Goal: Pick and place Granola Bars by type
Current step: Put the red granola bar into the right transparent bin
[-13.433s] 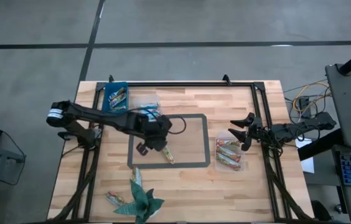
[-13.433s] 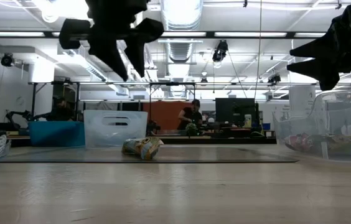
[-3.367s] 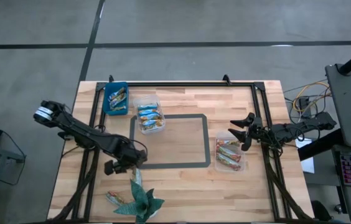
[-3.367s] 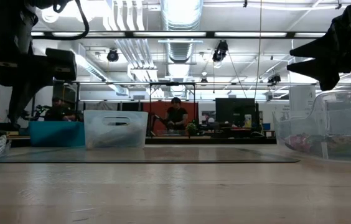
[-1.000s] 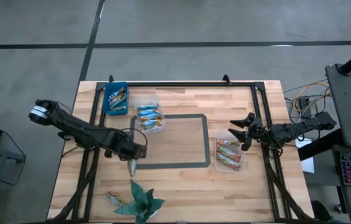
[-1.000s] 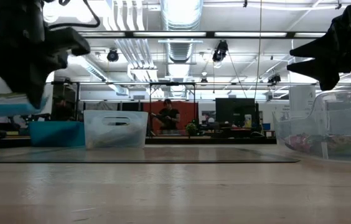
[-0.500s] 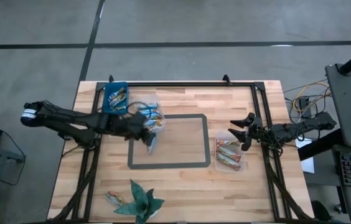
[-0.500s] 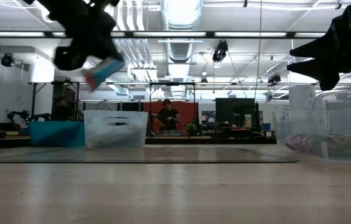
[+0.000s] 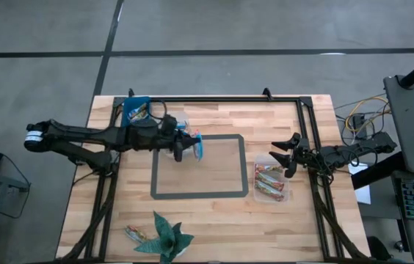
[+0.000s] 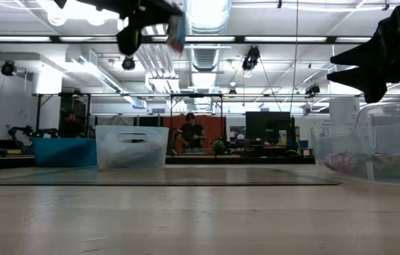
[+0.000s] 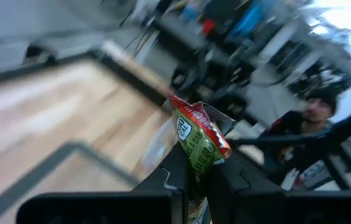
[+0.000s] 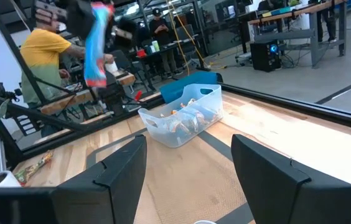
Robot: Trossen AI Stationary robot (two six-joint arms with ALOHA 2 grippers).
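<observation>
My left gripper (image 9: 189,146) hangs high over the far left corner of the black outline, shut on one granola bar (image 9: 197,147). The bar's wrapper shows green with a red end in the left wrist view (image 11: 196,142) and blue with a red end in the right wrist view (image 12: 95,42). Right under the gripper a clear tub (image 9: 184,129) holds blue bars. A second clear tub (image 9: 255,173) near my right gripper (image 9: 281,152) holds brown and red bars (image 9: 269,181). That gripper hovers open at the table's right side. One more bar (image 9: 136,233) lies by the green potted plant. My left gripper pinches the bar between its two fingers (image 11: 170,169) at the bar's lower part (image 11: 198,167). The bar's red end (image 11: 194,111) sticks out past the fingertips. The bar is lifted clear, high above the table (image 10: 177,30).
A blue tub (image 9: 136,114) with bars stands at the far left corner. The green potted plant (image 9: 165,235) lies at the near edge. A black rectangular outline (image 9: 200,196) marks the middle of the table. Black frame rails run along left, right and far edges. People are in the room behind.
My left gripper, carrying the bar, has swung from the near left side of the outline toward the far edge and to the right, rising as it went. It has turned, so it now points toward the table's right. The right arm kept still.
</observation>
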